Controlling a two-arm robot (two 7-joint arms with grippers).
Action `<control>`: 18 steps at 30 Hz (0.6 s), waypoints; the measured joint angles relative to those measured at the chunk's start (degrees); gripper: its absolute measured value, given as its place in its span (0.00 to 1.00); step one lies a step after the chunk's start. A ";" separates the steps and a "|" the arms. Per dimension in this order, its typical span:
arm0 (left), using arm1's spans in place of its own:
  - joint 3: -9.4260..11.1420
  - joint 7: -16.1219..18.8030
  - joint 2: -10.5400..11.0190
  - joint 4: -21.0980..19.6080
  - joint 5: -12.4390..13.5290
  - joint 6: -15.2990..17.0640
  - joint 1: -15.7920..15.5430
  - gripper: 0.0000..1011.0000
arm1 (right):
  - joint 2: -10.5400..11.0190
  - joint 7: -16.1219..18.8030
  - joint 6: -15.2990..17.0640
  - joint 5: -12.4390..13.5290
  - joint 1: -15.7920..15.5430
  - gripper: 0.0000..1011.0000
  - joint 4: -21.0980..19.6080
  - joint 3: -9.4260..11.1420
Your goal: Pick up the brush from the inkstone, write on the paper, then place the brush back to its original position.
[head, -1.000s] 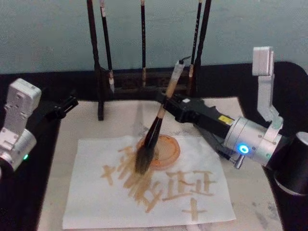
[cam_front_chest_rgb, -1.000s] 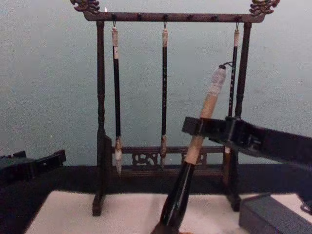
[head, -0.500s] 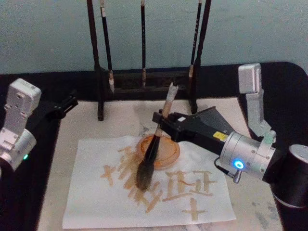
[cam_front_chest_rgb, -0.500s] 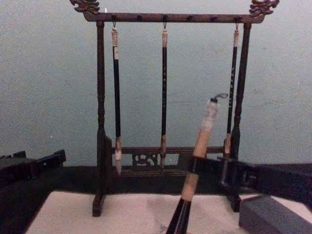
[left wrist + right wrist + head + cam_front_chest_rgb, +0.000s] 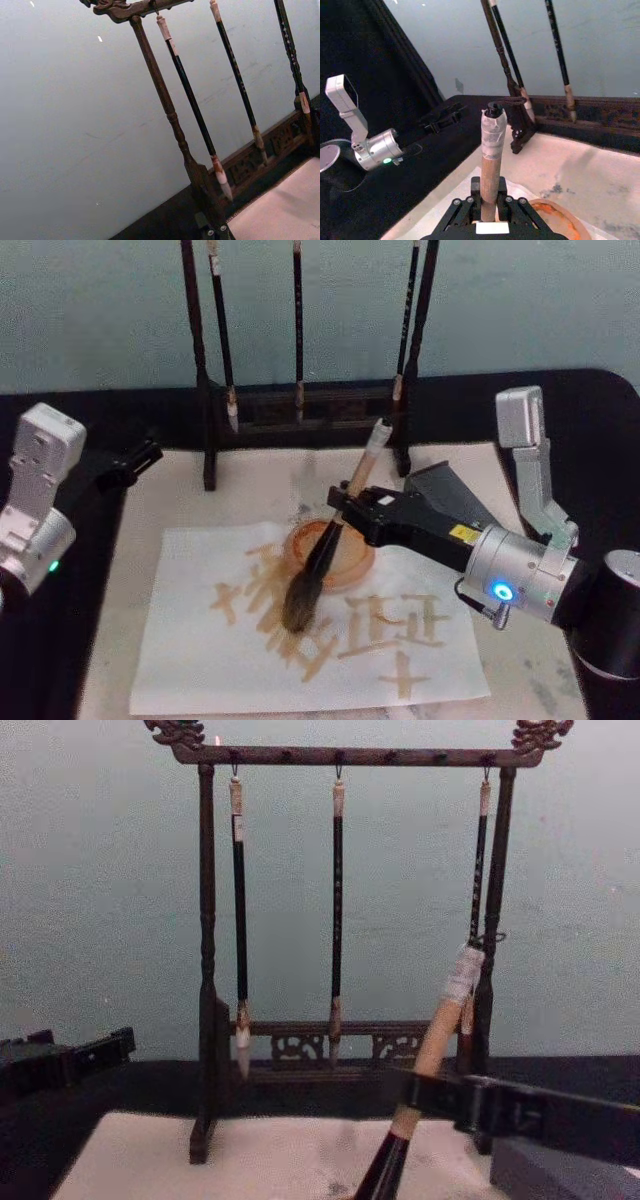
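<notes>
Nearest us we see the paper (image 5: 200, 660), marked with tan strokes, on the desk (image 5: 250, 490). The brush (image 5: 322, 552) stands tilted with its bristles on the sheet, and the right gripper (image 5: 345, 504) has its fingers clamped on the shaft. An orange dish (image 5: 355, 562) sits under the shaft. Behind the arm lies the inkstone (image 5: 447, 492). The left gripper (image 5: 135, 458) is parked by the desk's left edge; it is open. Farthest stands the rack (image 5: 206, 970) with three thin brushes (image 5: 337, 900).
</notes>
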 joint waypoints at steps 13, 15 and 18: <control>0.00 0.00 0.00 0.00 0.00 0.00 0.00 0.99 | 1.00 0.37 -0.22 0.36 -1.65 0.19 -1.37 2.26; 0.00 0.00 0.00 0.00 0.00 0.00 0.00 0.99 | 1.27 0.47 -0.33 0.48 -1.99 0.19 -1.78 2.61; 0.00 0.00 0.00 0.00 0.00 0.00 0.00 0.99 | 1.54 0.48 -0.43 0.59 -2.29 0.19 -2.03 2.97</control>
